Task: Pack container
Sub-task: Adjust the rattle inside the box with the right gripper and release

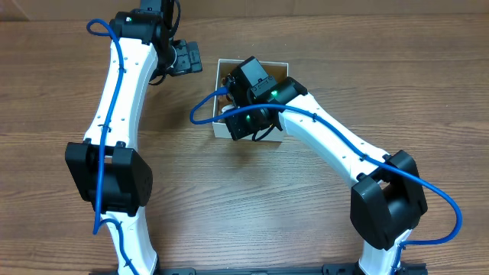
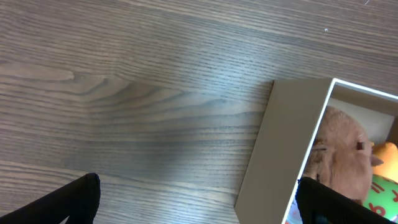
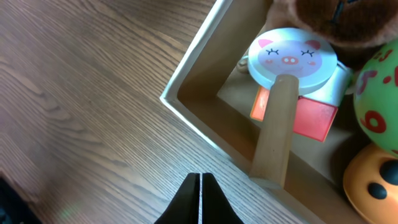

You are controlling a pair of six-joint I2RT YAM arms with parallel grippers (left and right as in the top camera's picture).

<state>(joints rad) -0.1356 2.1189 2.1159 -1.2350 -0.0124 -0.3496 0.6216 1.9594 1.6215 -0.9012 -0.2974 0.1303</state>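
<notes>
The container (image 1: pixel 223 128) is a shallow white-walled box at the table's middle back, mostly covered by my right arm. In the right wrist view its corner (image 3: pixel 186 102) shows, holding a pig-face paddle with a wooden handle (image 3: pixel 277 127), a brown plush (image 3: pixel 336 18), a green ball (image 3: pixel 379 93) and an orange toy (image 3: pixel 373 183). My right gripper (image 3: pixel 200 199) is shut and empty, above the table just outside the box's near wall. My left gripper (image 2: pixel 199 202) is open and empty, high above the table just left of the box; the brown plush (image 2: pixel 339 152) lies inside.
The wooden table (image 1: pixel 229 206) spreads all round the box. The left arm (image 1: pixel 122 99) reaches along the left side to the back; the right arm (image 1: pixel 336 153) crosses from the front right.
</notes>
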